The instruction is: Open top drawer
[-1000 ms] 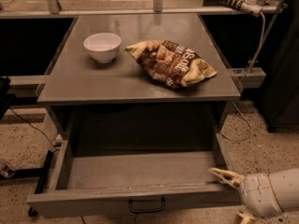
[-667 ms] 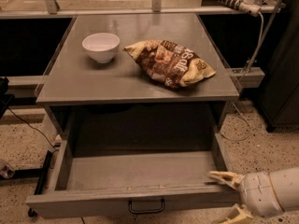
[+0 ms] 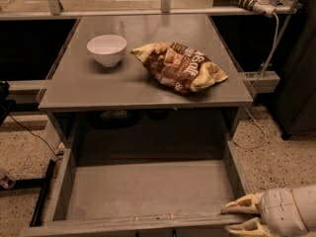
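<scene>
The top drawer (image 3: 148, 189) stands pulled far out from under the grey table (image 3: 89, 90). Its plain grey tray is bare and its front rim (image 3: 133, 220) runs along the bottom of the camera view. The front face with its handle is cut off by the bottom edge. My gripper (image 3: 228, 218), cream-coloured, is at the drawer's front right corner, coming in from the right. Its two fingers (image 3: 242, 206) are apart, one just above the front rim and one lower, in front of it. It holds nothing.
A white bowl (image 3: 106, 49) and a brown crumpled chip bag (image 3: 180, 65) lie on the table top. A cable (image 3: 270, 48) hangs at the right, next to a dark cabinet (image 3: 298, 83). Black equipment (image 3: 5, 102) stands at the left on the speckled floor (image 3: 276, 152).
The drawer has come further out, so the drawer's front face and handle have dropped out of the bottom. The gripper stays at the front right corner; the drawer stays open.
</scene>
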`<state>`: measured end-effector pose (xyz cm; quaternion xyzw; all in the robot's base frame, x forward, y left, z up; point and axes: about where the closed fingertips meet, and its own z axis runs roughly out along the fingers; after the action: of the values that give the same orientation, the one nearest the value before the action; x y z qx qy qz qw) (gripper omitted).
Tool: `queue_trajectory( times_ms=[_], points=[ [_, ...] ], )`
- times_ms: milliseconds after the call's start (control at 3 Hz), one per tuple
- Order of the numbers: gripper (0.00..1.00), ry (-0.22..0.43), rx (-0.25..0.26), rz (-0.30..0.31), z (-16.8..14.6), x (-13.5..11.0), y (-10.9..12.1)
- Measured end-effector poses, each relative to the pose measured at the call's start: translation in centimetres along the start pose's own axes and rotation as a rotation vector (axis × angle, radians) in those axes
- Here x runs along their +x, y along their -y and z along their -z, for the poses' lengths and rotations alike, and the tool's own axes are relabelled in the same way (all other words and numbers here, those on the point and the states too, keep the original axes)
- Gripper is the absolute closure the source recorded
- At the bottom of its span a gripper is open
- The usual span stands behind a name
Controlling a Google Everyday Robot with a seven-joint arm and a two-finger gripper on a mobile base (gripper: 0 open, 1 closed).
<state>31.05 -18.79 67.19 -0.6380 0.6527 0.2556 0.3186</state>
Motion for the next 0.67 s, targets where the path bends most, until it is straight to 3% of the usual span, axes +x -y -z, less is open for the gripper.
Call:
queue_trajectory(
  times_ms=[667],
  points=[
    [0.12, 0.000, 0.000, 0.000, 0.00, -0.01, 0.00]
  ],
)
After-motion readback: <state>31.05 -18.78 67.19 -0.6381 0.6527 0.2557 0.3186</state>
